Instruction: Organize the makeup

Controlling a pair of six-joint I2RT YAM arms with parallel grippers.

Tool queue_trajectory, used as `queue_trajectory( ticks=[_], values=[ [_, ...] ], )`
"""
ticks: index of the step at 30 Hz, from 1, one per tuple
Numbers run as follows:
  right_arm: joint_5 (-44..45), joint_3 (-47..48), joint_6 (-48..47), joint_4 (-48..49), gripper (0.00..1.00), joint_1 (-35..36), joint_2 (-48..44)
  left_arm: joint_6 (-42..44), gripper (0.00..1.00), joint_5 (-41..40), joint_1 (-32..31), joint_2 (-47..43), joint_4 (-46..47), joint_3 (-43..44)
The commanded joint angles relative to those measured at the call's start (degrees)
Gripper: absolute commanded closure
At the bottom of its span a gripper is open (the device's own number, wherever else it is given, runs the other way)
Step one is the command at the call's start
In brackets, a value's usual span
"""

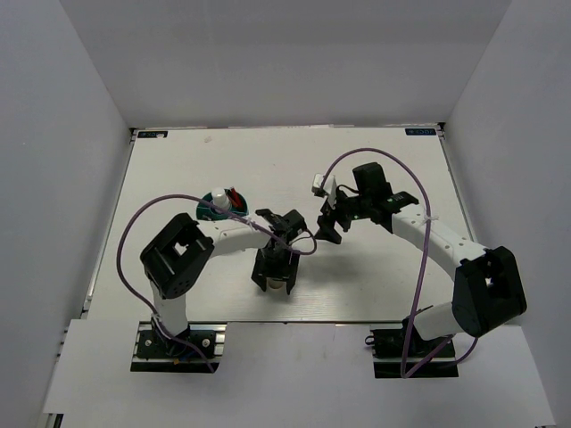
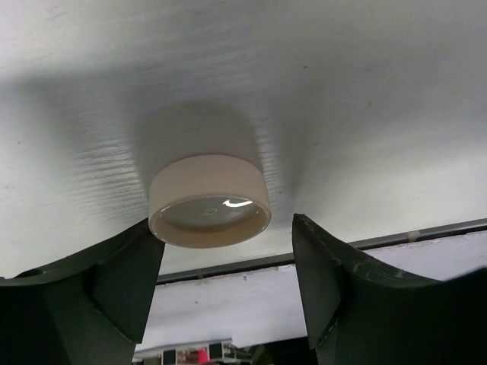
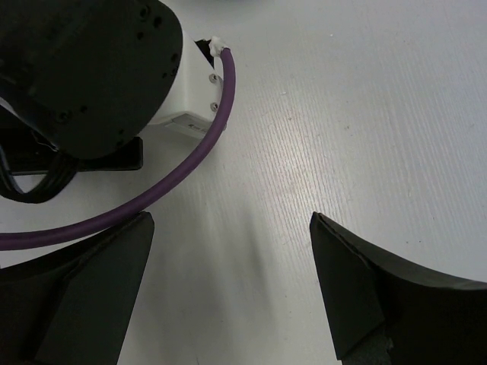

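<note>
A round cream compact (image 2: 209, 201) lies on the white table. My left gripper (image 2: 224, 224) is open around it, and the left finger (image 2: 125, 274) is close to or touching its side. In the top view my left gripper (image 1: 275, 285) points toward the near table edge and the compact shows between its fingertips. My right gripper (image 3: 232, 217) is open and empty over bare table; in the top view it (image 1: 326, 229) sits just right of the left wrist. A white bottle (image 1: 219, 202) and red sticks (image 1: 236, 197) stand in the teal tub (image 1: 207, 212). The other makeup is out of view.
The table's near edge, a dark strip (image 2: 319, 251), runs just beyond the compact. The left arm's black and white link (image 3: 91, 68) and its purple cable (image 3: 175, 179) lie close to my right gripper. White walls enclose the table on three sides.
</note>
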Motion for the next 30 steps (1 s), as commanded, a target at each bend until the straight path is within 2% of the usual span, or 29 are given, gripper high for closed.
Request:
queue_trajectory(
  ticks=[1,13,30],
  values=[
    [-1.67,0.49,-0.04,0.31,0.11,-0.63,-0.83,2.53,0.22,-1.84,0.88,4.67,-1.35,0.66],
    [-2.29,-1.10,-0.22,0.22,0.11,-0.81,-2.06,6.39,0.22,-4.03,4.83,9.95,-3.29,7.43],
    [-2.20,-2.50,-0.39,0.93,0.11,-1.07,-2.94,10.26,0.24,-1.57,4.84,17.60,-4.96,15.96]
  ],
)
